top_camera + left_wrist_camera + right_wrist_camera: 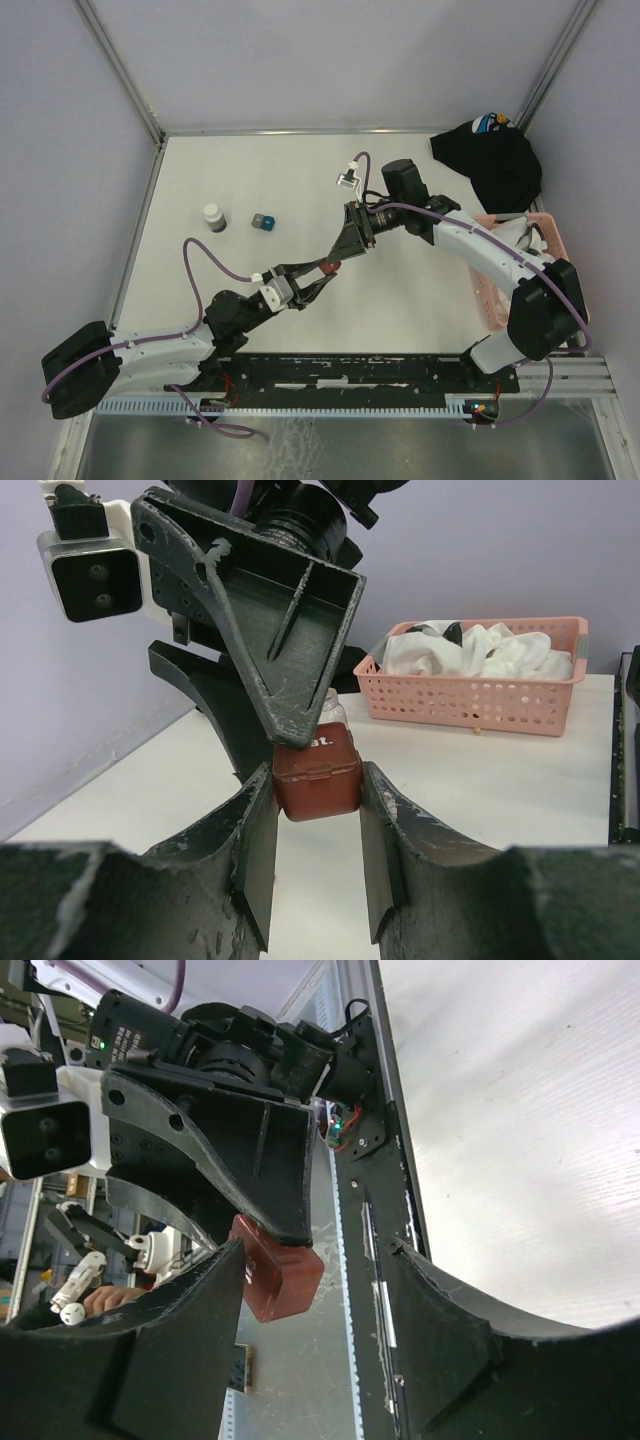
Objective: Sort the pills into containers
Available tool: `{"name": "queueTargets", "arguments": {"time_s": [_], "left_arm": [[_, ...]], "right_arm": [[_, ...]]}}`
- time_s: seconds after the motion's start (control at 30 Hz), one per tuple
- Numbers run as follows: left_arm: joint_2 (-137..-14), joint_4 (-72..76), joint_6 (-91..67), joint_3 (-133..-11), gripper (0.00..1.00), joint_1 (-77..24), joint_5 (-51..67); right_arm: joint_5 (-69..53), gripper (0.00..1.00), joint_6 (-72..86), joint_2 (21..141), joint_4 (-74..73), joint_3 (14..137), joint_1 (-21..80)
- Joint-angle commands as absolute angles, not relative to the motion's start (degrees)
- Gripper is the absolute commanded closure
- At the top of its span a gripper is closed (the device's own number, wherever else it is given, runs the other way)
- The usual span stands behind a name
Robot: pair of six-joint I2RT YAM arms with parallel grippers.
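Observation:
A small dark-red box (317, 770) with its lid closed hangs above the table, and my left gripper (317, 782) is shut on its two sides. In the top view the box (331, 266) is at the centre, between the left gripper (322, 273) and the right gripper (350, 246). My right gripper (318, 1260) stands open, facing the left one. The box (285, 1275) lies against one of its fingers (190, 1330), and the other finger is well clear. I see no pills in any view.
A small white-capped bottle (214, 217) and a little teal-and-grey object (263, 220) stand at the far left of the table. A pink slatted basket (500, 290) with white cloth is at the right edge. A black cloth (490, 160) lies at the far right corner.

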State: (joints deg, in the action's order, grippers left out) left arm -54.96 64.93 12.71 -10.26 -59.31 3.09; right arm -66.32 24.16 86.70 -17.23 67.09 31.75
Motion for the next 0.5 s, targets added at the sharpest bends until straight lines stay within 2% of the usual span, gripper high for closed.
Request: {"name": "queueTargets", "arguments": {"time_s": [0.0, 0.47], "left_arm": [[-55.5, 68.9, 15.7, -12.3, 0.97, -59.1, 2.1], [-53.1, 68.7, 18.6, -12.0, 0.97, -59.1, -1.3]], "right_arm": [[-68.9, 0.37, 29.2, 87.0, -11.0, 67.1, 31.7], [-71.5, 0.39, 37.1, 87.8, -4.1, 65.4, 32.1]]}}
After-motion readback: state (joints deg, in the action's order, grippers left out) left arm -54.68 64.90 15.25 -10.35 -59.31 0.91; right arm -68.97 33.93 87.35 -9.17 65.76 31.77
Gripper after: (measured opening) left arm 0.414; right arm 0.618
